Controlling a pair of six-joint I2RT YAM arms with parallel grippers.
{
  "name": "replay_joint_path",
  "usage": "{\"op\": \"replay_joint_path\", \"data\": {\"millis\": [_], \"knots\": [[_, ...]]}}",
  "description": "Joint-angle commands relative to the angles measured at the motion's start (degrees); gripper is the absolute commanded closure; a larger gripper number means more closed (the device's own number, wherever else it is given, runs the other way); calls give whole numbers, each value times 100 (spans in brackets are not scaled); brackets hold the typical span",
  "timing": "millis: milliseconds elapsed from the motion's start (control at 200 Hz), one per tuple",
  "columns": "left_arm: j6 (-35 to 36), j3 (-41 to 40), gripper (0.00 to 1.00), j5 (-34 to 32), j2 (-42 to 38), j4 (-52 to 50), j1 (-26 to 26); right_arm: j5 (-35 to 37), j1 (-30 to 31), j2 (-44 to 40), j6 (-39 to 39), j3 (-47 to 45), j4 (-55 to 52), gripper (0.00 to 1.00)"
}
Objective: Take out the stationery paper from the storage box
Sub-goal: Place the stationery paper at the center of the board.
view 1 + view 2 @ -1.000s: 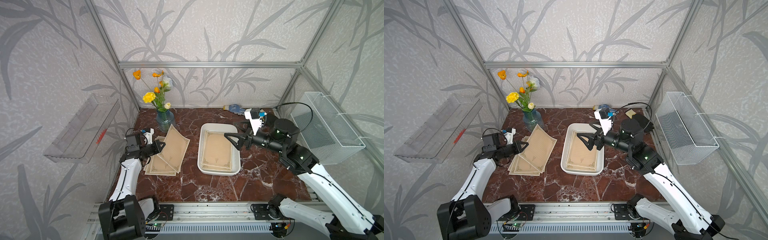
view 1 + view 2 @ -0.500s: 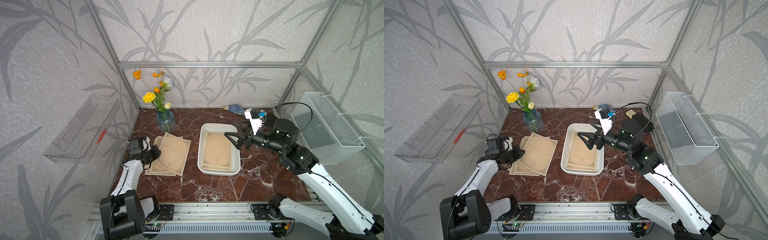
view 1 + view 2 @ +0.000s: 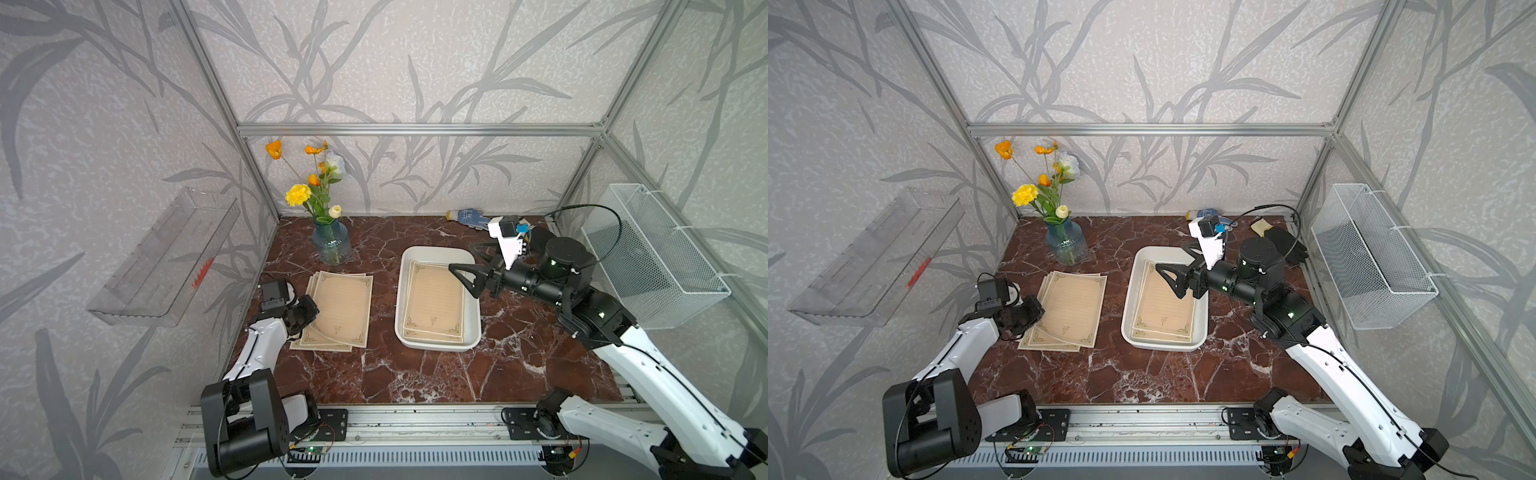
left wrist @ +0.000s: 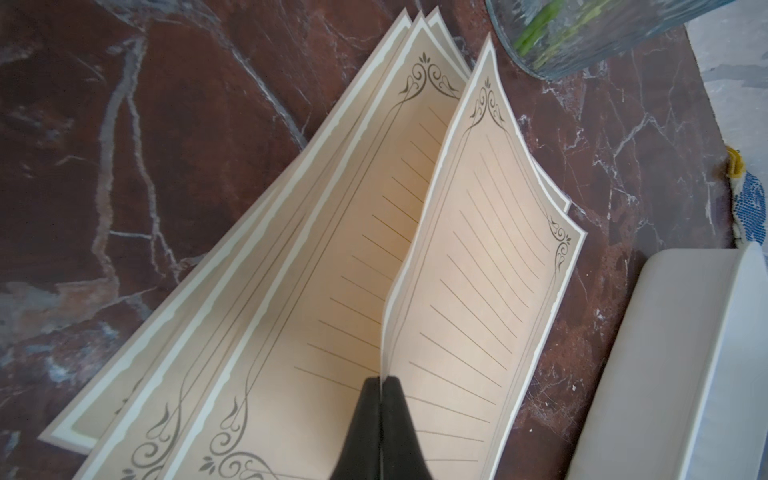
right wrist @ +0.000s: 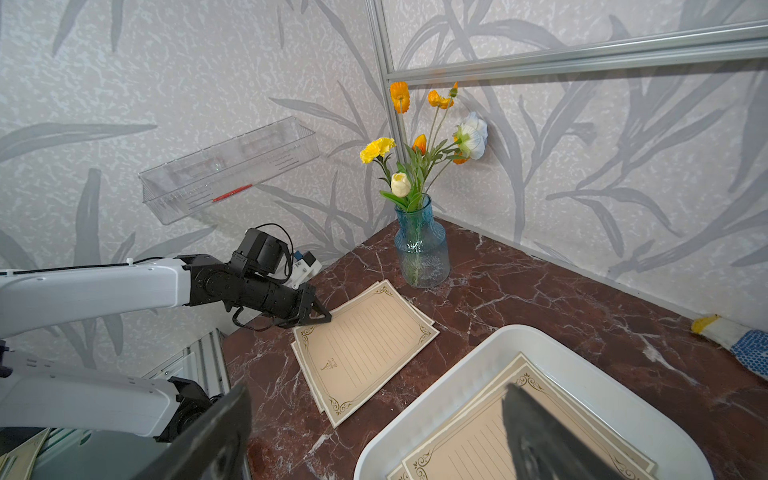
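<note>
The left gripper (image 4: 380, 384) pinches 1 tan, ruled, flourish-cornered stationery paper (image 4: 478, 270) sheet atop the pile on the red-brown marble table (image 3: 395, 374). The right gripper (image 3: 462, 255) hangs spread over the shallow white plastic storage box (image 3: 436, 345), which holds more sheets.

surface: we see a dark red marble-patterned table (image 3: 395, 374) | back left: blue glass vase (image 3: 331, 246) standing upright | in front of it: fanned pile of stationery paper (image 3: 338, 309), top sheet curling up at one edge | beside the pile, apart: white storage box (image 3: 400, 299) | back edge: blue-and-white glove (image 3: 467, 216) | back right: black glove (image 3: 1287, 245)
</note>
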Motion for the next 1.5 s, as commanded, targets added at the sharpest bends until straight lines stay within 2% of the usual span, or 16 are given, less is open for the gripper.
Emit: {"op": "replay_joint_path", "data": {"millis": [0, 165, 250, 310, 420, 540, 615, 725, 835, 1005, 1110, 1270, 1495], "knots": [[-114, -22, 100, -237, 118, -20, 30, 76, -22, 9, -74, -61, -18, 7], [-35, 79, 100, -247, 331, -40, 39, 73, -24, 9, -52, -61, -34, 7], [176, 250, 88, -350, 514, -235, 56, 65, -25, 0, -50, -74, -9, 7], [252, 364, 74, -405, 695, -366, 93, 72, -29, 0, -45, -78, -17, 7], [277, 572, 55, -295, 1026, -552, 192, 145, -28, -26, -20, -109, -51, 7], [258, 699, 47, -364, 1192, -738, 241, 267, -22, -35, -6, -116, -220, 7], [239, 698, 43, -546, 1074, -801, 258, 377, -22, 4, -6, -47, -470, 7], [158, 577, 28, -1068, 609, -833, 255, 678, -24, 124, 1, 76, -996, 7], [183, 417, 23, -1393, -131, -705, 255, 1221, -23, 278, 18, 162, -1665, 8], [324, 528, 22, -1506, -1149, -469, 114, 1985, -28, 291, 215, 1, -2284, 12], [745, 920, 24, -1621, -1363, -504, -375, 2278, -24, 318, 463, -147, -2489, 14], [1379, 1670, 27, -2118, -1104, -727, -1635, 2666, -19, 593, 887, -219, -2759, 15], [1746, 2630, 31, -1856, -216, -980, -2837, 2907, -15, 1102, 1383, -386, -2638, 15]]}}
